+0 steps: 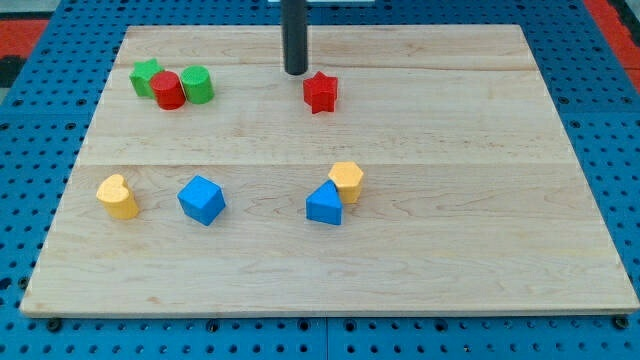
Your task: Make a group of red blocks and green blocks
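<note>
A red star block (320,92) lies near the view's top centre. My tip (296,72) stands just to its upper left, a small gap apart. At the view's top left a green star block (146,76), a red cylinder (168,90) and a green cylinder (197,84) sit packed together, touching.
A yellow heart-shaped block (117,196) and a blue cube (202,200) lie at the lower left. A blue triangular block (324,205) touches a yellow hexagonal block (346,181) at lower centre. The wooden board (480,250) sits on a blue pegboard.
</note>
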Motion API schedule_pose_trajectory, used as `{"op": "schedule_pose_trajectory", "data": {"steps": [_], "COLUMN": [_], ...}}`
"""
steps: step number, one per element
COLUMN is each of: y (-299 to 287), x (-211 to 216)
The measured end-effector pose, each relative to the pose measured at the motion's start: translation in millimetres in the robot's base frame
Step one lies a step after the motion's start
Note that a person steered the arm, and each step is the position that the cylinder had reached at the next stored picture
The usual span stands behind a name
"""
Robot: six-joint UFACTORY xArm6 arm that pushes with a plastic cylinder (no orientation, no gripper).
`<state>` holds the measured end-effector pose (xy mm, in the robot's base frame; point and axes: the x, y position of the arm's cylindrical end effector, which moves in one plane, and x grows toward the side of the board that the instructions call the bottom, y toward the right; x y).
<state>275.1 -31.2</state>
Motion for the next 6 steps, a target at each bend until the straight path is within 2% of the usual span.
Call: {"op": "schedule_pose_trajectory", "data": {"steps": [1,2,4,5,6], "y": [87,82,-66,-58,5], "x": [19,60,55,48,52]}}
